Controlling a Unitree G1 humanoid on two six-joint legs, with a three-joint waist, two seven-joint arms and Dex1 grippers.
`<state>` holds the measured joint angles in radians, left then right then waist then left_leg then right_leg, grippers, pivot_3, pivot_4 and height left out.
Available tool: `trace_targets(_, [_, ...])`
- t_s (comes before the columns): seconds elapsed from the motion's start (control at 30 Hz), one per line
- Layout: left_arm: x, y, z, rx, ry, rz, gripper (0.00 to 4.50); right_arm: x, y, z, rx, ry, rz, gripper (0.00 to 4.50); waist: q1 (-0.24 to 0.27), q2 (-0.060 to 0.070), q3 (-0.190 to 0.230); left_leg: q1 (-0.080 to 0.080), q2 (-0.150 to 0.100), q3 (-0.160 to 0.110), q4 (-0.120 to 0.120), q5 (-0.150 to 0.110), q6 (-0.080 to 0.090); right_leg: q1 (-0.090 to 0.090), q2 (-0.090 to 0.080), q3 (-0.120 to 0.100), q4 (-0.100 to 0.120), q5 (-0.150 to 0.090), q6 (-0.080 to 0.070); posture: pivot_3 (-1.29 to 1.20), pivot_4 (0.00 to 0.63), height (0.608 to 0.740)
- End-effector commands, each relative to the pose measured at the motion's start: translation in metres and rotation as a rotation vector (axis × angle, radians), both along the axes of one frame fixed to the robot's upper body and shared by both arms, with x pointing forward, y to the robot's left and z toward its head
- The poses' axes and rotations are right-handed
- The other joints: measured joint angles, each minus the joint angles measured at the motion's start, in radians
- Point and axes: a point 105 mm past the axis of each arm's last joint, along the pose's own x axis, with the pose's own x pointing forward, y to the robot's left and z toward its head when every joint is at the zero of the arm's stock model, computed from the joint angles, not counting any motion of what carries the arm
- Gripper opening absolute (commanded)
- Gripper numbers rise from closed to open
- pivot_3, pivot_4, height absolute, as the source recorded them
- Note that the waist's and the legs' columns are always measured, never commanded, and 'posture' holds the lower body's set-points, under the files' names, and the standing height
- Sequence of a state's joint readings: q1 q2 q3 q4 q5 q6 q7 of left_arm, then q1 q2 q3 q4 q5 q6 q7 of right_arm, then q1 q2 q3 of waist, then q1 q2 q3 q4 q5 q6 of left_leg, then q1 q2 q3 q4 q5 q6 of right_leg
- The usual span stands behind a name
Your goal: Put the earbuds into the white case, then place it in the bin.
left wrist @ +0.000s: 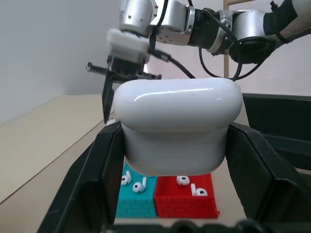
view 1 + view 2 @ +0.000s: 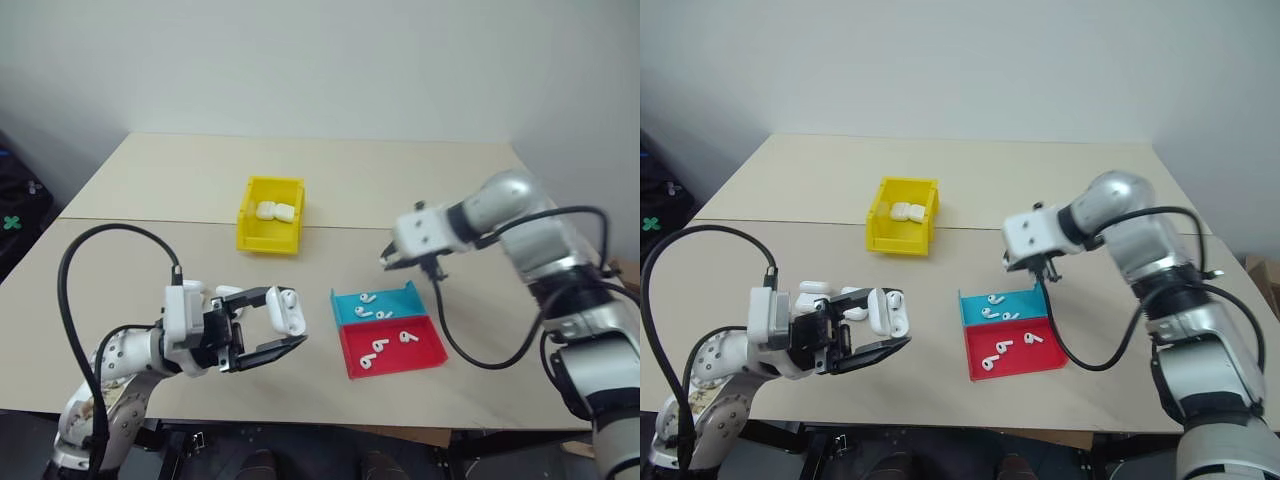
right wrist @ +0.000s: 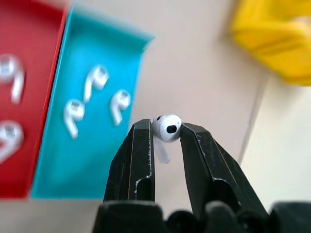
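Left tool (image 2: 285, 330): I've got it clamped on the white case (image 2: 285, 310), lid flipped up, held in the air on the near-left side of the blue tray (image 2: 385, 303).
Left wrist view: the case (image 1: 177, 126) sits squarely between my two black fingers (image 1: 104, 184), pressed on both sides.
Right tool (image 3: 165, 133): pinching one earbud (image 3: 166, 128) by its head, stem hanging down between the fingertips. In the head views I see this tool (image 2: 392, 258) hovering just above the far edge of the blue tray.
Blue tray: three earbuds (image 3: 92, 99) lying loose inside, on the table (image 2: 180, 180).
Red tray (image 2: 395, 348): touching the blue tray on its near side, a few earbuds (image 2: 385, 345) in it.
Bin (image 2: 270, 215): the yellow one, well beyond the blue tray and to its left, with two closed white cases (image 2: 275, 211) inside, side by side.
Spare cases (image 2: 815, 290): more white ones on the table by my left wrist, well to the left of the blue tray.
Gap: the two tools are apart, with the blue tray's near-left corner between them.
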<state>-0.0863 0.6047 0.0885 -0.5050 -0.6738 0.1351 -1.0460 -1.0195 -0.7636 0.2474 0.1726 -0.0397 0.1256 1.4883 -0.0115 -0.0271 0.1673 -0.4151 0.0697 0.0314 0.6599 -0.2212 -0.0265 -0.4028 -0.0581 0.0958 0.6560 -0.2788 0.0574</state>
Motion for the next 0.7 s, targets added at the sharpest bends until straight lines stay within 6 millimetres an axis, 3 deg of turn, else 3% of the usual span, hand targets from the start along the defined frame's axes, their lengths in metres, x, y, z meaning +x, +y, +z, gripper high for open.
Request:
trace_targets(0.03, [-0.005, -0.011, 0.015, -0.028, -0.045, -0.063, 2.82, -0.025, 0.000, 0.043, 0.298, 0.066, -0.058, 0.61, -0.001, 0.000, 0.000, 0.000, 0.000, 0.000, 0.000, 0.000, 0.000, 0.000, 0.000, 0.000, 0.000, 0.000, 0.000, 0.00, 0.150, 0.740])
trace_targets(0.2, [-0.001, -0.024, 0.026, -0.029, -0.044, -0.098, 2.82, -0.064, 0.003, 0.063, 0.615, 0.269, -0.066, 0.61, -0.003, 0.000, 0.000, 0.000, 0.000, -0.001, 0.000, 0.000, 0.000, 0.000, 0.001, 0.000, 0.000, 0.000, 0.000, 0.00, 0.150, 0.740])
trace_targets(0.4, [0.004, -0.031, 0.036, -0.033, -0.047, -0.118, 2.82, -0.098, 0.011, 0.082, 0.851, 0.492, -0.017, 0.61, -0.006, 0.000, 0.000, 0.000, 0.000, -0.002, 0.000, 0.000, 0.000, 0.000, 0.001, 0.000, 0.001, 0.000, 0.000, 0.00, 0.150, 0.740])
trace_targets(0.7, [0.016, -0.038, 0.043, -0.051, -0.068, -0.115, 2.82, -0.110, 0.026, 0.078, 0.956, 0.652, -0.004, 0.61, -0.007, 0.000, 0.000, -0.001, -0.001, -0.002, 0.000, 0.000, 0.000, 0.000, 0.001, 0.000, 0.000, 0.000, 0.000, 0.00, 0.150, 0.740])
